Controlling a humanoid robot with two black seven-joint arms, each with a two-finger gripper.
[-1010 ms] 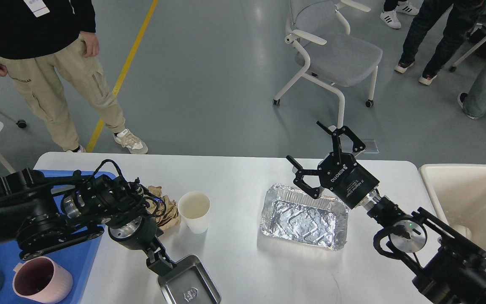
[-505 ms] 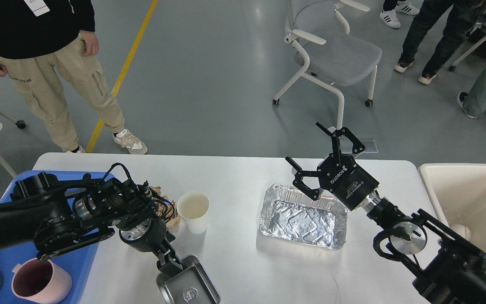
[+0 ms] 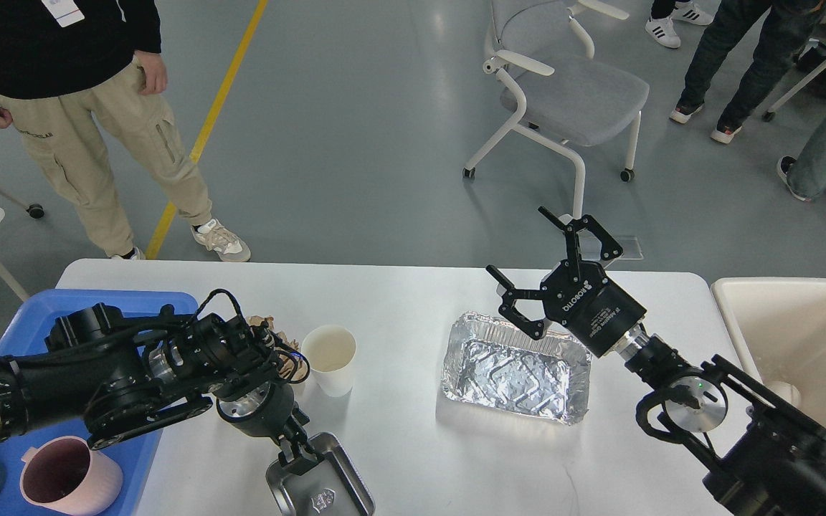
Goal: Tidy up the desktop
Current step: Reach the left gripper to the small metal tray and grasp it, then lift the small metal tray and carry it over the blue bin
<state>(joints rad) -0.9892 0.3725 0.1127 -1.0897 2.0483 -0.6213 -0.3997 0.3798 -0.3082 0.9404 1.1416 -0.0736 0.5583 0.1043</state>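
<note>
My left gripper (image 3: 297, 453) fingers pinch the small steel tray's (image 3: 320, 484) far rim at the white surface's (image 3: 413, 301) near edge; it could slip. Right gripper (image 3: 538, 269) fingers gape above the foil pan (image 3: 517, 373).

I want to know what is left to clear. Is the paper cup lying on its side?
No, the paper cup stands upright on the desktop, its open mouth facing up, beside the left arm.

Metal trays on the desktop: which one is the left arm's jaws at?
The small steel tray at the desktop's near edge; the left gripper meets its rim. The crinkled foil tray lies farther right.
</note>
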